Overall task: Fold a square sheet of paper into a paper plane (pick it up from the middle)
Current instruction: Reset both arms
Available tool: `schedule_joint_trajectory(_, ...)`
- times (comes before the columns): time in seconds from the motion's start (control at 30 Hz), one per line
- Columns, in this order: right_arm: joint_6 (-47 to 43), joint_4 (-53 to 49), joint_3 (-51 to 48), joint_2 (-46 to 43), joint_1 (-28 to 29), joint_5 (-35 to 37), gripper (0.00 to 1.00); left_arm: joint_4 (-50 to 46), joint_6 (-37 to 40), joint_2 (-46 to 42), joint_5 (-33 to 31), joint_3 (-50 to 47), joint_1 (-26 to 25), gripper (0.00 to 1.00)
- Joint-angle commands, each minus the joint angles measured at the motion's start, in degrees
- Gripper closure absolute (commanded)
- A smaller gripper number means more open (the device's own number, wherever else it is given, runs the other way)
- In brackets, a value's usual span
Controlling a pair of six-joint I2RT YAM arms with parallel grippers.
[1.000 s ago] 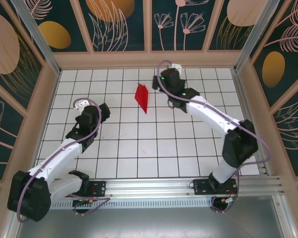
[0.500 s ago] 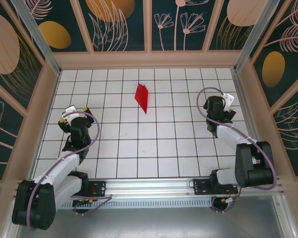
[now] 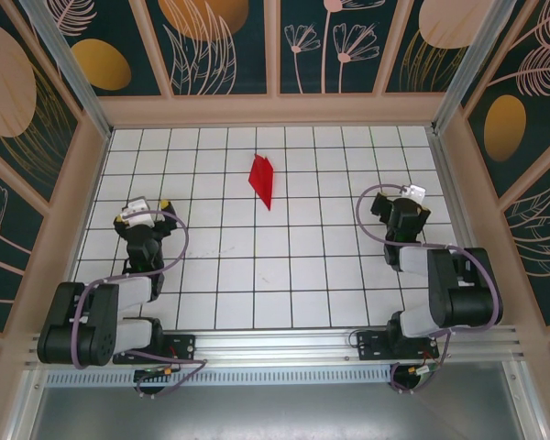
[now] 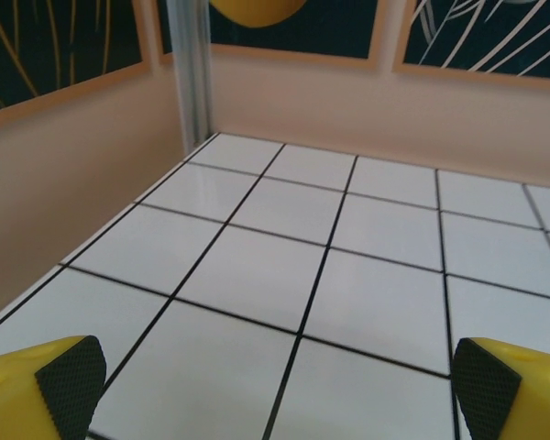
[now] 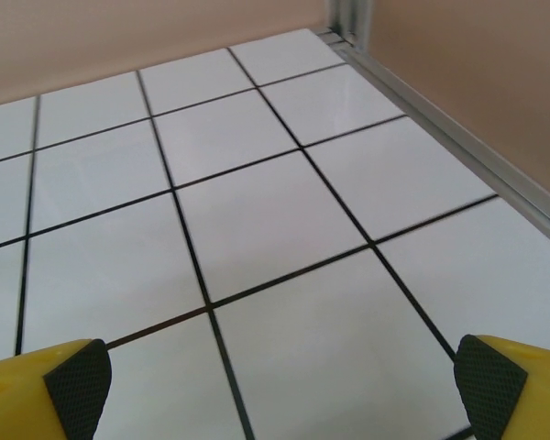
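We record a narrow, pointed red paper plane with creased layers lying flat on the glossy white counter, which is ruled with black grid lines. It lies towards the far edge, near centre, with bare tiles on all sides. The left end effector sits near the left beige wall, the right end effector near the aluminium rail. Both are well apart from the plane. Each is spread wide and holds nothing, its yellow fingers tipped with black textured pads.
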Motion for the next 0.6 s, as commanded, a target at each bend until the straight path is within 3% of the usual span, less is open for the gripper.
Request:
schedule_joint_trajectory(0.0, -4.4, 11.39, -2.01, -0.01, -0.61, -6.04, 0.01, 8.5, 0.87, 2.13, 6.49, 0.19, 1.22, 0.01)
schedule_joint_trajectory(0.4, -4.81, 22.33, -6.79, 2.61, -2.68, -12.98, 0.01, 19.02, 1.55, 13.85, 7.51, 1.18, 2.02, 0.02)
schedule_joint_trajectory(0.57, -4.72, 28.25, -9.01, 4.77, -3.37, -14.44, 0.01, 18.96, 1.64, 13.93, 7.23, 1.16, 2.02, 0.02)
